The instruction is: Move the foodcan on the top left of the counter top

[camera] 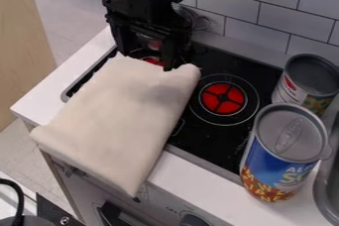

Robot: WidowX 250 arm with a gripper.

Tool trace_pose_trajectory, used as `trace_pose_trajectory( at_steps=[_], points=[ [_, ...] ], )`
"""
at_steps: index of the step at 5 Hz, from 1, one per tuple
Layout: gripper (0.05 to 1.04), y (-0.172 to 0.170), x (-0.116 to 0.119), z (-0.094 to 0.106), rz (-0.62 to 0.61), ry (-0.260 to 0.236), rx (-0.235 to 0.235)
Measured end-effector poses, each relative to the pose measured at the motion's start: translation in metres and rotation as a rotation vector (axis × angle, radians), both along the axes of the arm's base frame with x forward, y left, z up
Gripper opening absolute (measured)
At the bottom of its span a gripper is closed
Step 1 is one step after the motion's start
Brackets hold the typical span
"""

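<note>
The black gripper (146, 57) hangs at the upper left, over the far edge of a cream cloth, open with its two fingers wide apart. Far from it, at the right, stands a large blue food can (285, 145) with a grey lid, upright near the front counter edge. Behind that can is a smaller food can (306, 82) with a pale label, also upright, its lower part partly hidden by the large one. The white counter top (49, 93) shows as a strip left of the stove.
The cream cloth (122, 118) lies over the stove's left part and hangs past the front edge. A red burner (222, 98) shows on the black stove top (212, 143). A metal sink rim (321, 185) is at the right, and a tiled wall (265, 2) rises behind.
</note>
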State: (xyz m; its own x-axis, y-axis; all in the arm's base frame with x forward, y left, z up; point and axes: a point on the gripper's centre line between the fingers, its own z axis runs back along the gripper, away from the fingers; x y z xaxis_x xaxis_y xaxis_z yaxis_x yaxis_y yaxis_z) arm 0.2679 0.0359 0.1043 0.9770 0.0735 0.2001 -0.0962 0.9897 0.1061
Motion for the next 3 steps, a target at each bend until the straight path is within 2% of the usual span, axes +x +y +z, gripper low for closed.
trace_pose_trajectory(
  at_steps=[1, 2, 3],
  points=[
    [0.997, -0.001, -0.003, -0.006, 0.008, 0.028, -0.006],
    [0.997, -0.015, -0.003, 0.005, 0.154, 0.047, -0.041],
    [0.997, -0.031, 0.003, 0.015, 0.239, 0.037, -0.041]
  ],
)
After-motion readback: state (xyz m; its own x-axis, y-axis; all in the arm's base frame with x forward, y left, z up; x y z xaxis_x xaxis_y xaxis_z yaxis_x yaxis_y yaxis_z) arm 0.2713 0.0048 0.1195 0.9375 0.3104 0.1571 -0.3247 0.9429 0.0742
